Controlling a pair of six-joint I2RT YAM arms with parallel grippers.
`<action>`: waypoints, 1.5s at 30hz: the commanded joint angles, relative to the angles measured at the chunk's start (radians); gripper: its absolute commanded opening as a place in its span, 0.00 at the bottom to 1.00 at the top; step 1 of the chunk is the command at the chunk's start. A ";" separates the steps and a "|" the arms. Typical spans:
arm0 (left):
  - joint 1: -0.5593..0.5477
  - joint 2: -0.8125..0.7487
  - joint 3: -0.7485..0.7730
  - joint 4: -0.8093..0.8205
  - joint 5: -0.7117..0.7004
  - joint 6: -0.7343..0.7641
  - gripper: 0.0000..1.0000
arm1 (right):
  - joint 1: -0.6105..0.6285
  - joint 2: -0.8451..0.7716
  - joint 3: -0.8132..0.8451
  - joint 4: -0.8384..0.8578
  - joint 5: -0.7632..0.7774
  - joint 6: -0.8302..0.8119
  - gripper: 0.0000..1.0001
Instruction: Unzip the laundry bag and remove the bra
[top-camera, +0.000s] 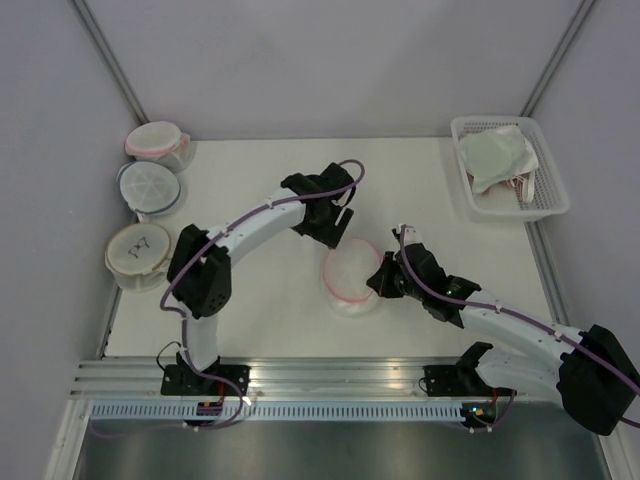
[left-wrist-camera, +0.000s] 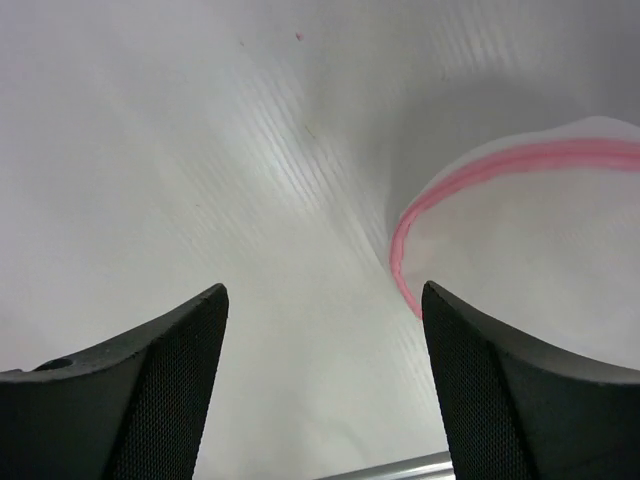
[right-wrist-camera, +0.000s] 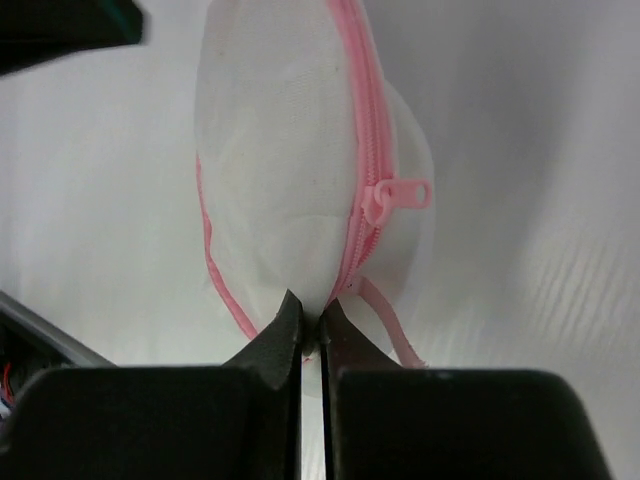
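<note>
1. The laundry bag (top-camera: 350, 277) is at the middle of the worktop (top-camera: 420, 185). The right claw (right-wrist-camera: 311, 318) is pinched tight on its pink rim.
2. The left claw (left-wrist-camera: 322, 297), wide open and empty, is beside the bag. It should take the zipper pull (right-wrist-camera: 396, 196) while the right holds firm.
3. The bra cannot be made out through the mesh.

The white mesh laundry bag (top-camera: 350, 277) sits zipped shut.

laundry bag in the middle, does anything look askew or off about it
The laundry bag looks tilted rather than flat, its pink rim pinched in the right gripper; the zipper pull juts out sideways. No damage or spill shows.
</note>
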 joint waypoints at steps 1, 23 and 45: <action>0.002 -0.235 -0.096 0.142 -0.061 -0.213 0.83 | 0.004 0.014 0.007 -0.059 0.168 0.158 0.00; -0.201 -1.132 -1.454 1.441 0.181 -1.365 0.89 | 0.029 -0.301 -0.263 0.251 0.056 0.766 0.00; -0.441 -0.816 -1.399 1.626 -0.162 -1.561 0.95 | 0.064 -0.433 -0.274 0.177 0.023 0.795 0.00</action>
